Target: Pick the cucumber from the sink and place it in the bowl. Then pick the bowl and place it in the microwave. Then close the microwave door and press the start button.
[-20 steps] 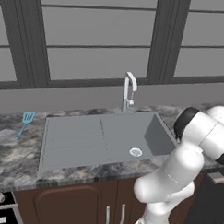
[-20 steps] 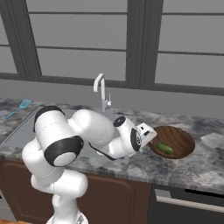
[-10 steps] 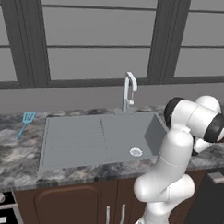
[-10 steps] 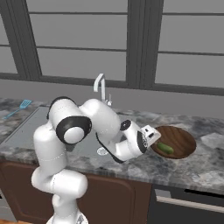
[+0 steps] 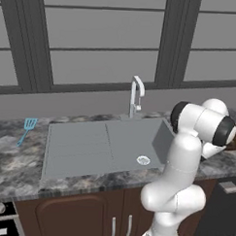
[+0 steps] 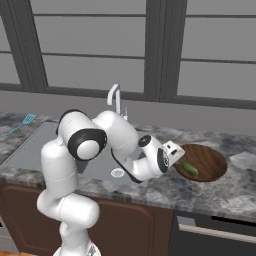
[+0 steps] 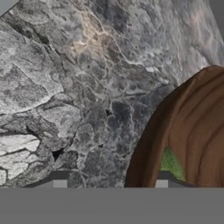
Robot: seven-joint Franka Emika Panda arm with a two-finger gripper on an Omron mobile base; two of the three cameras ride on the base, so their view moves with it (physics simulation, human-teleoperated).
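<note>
The dark brown wooden bowl (image 6: 206,161) sits on the counter right of the sink (image 5: 97,146). The green cucumber (image 6: 189,168) lies inside it near the left rim. My gripper (image 6: 176,156) is low at that left rim. In the hand view the bowl's rim (image 7: 146,144) runs up between my fingertips and my gripper (image 7: 110,183) straddles it. One tip is outside over the stone, the other inside by the cucumber (image 7: 171,164). The jaws stand apart, and the outer tip is clear of the rim. The microwave and its door are out of view.
A chrome faucet (image 5: 136,94) rises behind the sink, whose round drain (image 5: 143,160) shows. A blue spatula (image 5: 26,128) lies on the grey marbled counter (image 6: 210,192) at the far left. Dark window frames line the back wall. Cabinets and a dishwasher front run below the counter.
The arm's shoulder and elbow links have swung up and to the right. The hand has stayed low at the bowl's left rim, edging slightly closer. The cucumber and bowl have shifted slightly to the right.
</note>
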